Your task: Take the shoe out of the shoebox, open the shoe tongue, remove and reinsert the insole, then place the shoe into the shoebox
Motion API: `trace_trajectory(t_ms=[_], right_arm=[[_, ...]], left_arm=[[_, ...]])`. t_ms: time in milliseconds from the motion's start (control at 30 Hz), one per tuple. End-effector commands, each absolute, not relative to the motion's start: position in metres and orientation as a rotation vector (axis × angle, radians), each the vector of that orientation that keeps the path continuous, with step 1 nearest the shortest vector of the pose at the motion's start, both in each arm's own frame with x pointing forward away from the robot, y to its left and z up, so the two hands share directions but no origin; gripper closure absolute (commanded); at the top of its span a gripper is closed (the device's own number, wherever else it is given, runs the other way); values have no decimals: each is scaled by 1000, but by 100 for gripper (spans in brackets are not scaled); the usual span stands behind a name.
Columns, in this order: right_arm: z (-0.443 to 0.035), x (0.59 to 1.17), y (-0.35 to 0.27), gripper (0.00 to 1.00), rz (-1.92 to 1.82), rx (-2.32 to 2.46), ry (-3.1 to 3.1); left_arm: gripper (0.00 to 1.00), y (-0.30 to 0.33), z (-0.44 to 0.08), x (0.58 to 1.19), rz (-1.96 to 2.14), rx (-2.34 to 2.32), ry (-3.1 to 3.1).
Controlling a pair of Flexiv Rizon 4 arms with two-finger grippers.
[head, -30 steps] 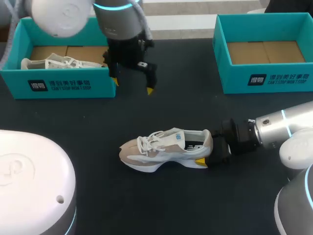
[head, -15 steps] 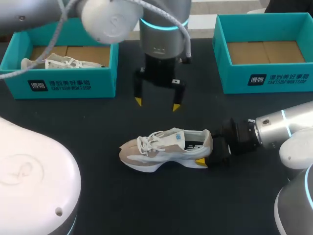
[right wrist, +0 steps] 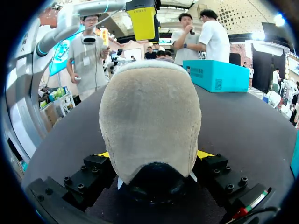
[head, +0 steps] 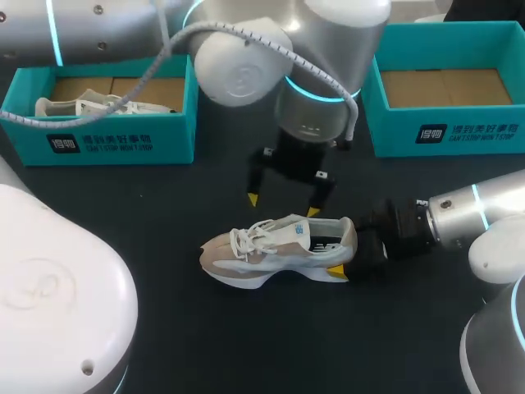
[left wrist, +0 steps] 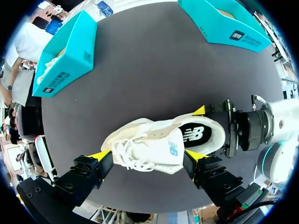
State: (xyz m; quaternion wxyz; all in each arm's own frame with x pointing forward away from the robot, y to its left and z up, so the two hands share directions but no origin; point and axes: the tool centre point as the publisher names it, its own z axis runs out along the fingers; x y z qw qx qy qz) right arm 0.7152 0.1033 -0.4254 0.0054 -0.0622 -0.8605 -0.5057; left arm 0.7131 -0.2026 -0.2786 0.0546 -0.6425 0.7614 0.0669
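Lying lengthwise below the spread left end effector (head: 283,205), the shoe (head: 271,246) is held; heel pinched by the right end effector (head: 354,251) — toe away.

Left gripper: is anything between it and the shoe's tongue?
Nothing visible. The left gripper hangs open above the shoe, laces and tongue exposed below it. The right gripper clamps only the heel, clear of that path.

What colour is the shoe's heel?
Beige. The shoe's heel shows best in the right wrist view.
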Motion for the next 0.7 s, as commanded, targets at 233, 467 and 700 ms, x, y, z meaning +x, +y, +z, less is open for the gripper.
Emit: trace_trajectory(t_ms=[233,467,700], right_arm=[[-437,716,108,100,-1579,-197,-2695],[-437,716,108,100,-1579,-197,-2695],[-437,716,108,100,-1579,-197,-2695]], left_arm=[[0,-205,-278,713,212,-1947,2306],[0,-210,-285,710,256,-1963,2355],[0,-221,-303,703,258,-2013,2360]])
